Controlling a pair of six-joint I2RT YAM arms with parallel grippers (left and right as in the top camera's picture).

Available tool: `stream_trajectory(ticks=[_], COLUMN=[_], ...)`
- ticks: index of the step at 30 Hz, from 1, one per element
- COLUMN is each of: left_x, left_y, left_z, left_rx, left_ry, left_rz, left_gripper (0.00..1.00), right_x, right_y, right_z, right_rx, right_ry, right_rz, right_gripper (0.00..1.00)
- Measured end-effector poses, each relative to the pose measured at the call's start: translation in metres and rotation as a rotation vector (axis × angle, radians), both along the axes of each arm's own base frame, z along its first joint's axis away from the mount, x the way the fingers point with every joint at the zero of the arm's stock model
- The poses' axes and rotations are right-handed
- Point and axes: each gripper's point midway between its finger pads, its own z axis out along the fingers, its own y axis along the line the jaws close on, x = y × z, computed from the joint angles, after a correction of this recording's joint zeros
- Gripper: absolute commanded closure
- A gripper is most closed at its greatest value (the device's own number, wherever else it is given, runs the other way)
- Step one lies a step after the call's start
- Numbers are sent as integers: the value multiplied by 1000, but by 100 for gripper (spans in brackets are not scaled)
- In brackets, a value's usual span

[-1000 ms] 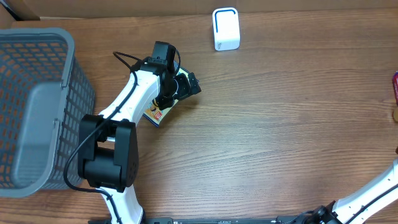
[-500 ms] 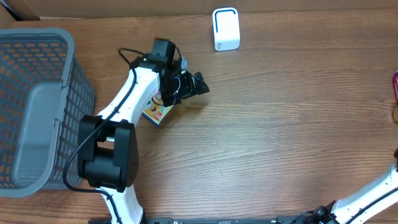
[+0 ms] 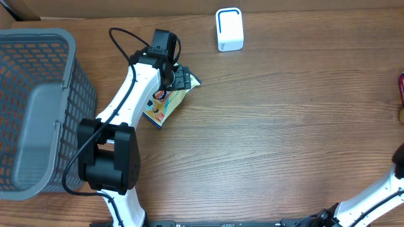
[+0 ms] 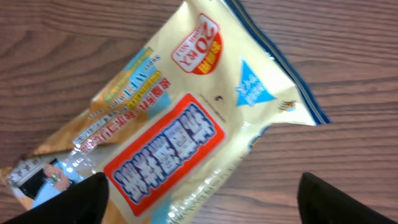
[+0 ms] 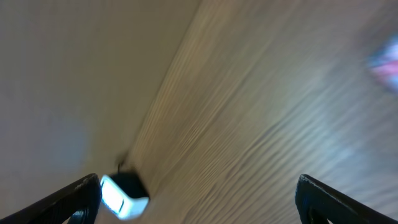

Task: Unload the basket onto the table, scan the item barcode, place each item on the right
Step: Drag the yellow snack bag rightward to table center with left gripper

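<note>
**Hovering over packet, both pincers apart**

Left gripper (image 4: 199, 204): fingers (image 4: 84, 200) sit wide apart at the bottom corners of the left wrist view. Nothing is clamped. The packet's lower edge shows in the gap between them, and the packet looks flat on the table, not lifted.

Packet (image 4: 186, 118): yellow foil pouch with a red label block mid-face, a red round sticker near one end and a blue patch by a blue-edged corner. Printed front faces up. A bit crumpled, with glare on the foil.

From overhead it lies diagonally on the table (image 3: 284, 126), with its upper-right end under the left wrist and its lower-left end sticking out beside the left arm (image 3: 126, 107). It is between the basket (image 3: 69, 47) and the scanner (image 3: 229, 29), touching neither and well apart from the scanner.

Scanner: a small white unit near the far table edge, with nothing next to it.

Basket: grey mesh at the left edge of the table. The grey shape inside is blurred.

Right gripper (image 5: 199, 200): fingers spread at the frame's bottom corners, with nothing between them. The right wrist view is motion-blurred, showing wood grain, the scanner low left and a pink smear upper right that I can't identify.

Overhead shows only the right arm (image 3: 379, 192), at the bottom-right corner. A red object (image 3: 401, 87) is cut off at the right edge, and I can't tell what it is.
</note>
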Motion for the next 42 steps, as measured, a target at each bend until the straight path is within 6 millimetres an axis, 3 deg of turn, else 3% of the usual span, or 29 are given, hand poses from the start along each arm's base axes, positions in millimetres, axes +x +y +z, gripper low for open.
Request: stream_trajectory(ticks=[8,10,15,18,23,28,31,35,38,42], left_x=[-23,-30,-35,-40,-55,-85,-105,-126,-120,-83], left_y=[2,3,3,-9,-46,-90,-113,-129,-129,-118], left_z=[-37,-49,-62,-62,-62,-63,-64,-60,-44,-7], left_rx=[7,9,8,-26,-95,-117,-108,-92,-79,-58], left_ry=[64,77,71,75,93,140,171,221,230,159], left_rz=[-24,-28,-76,-175,-360,-549,-648,-715,-684,-570], left_gripper=[22,36,55,64,74,76,93,96,94,81], right_x=[36,41,49,50,48,46,46,45,44,36], right_y=[89,107,150,174,200,223,237,266,290,325], right_z=[1,1,-2,-6,-14,-19,-20,-21,-21,-27], right_rx=[-12,-14,-30,-54,-88,-103,-109,-114,-119,-105], right_ry=[-14,-13,-8,13,62,89,95,99,97,126], right_rz=[213,251,358,411,458,502,529,586,633,697], right_gripper=[0,0,0,0,0,0,0,0,0,0])
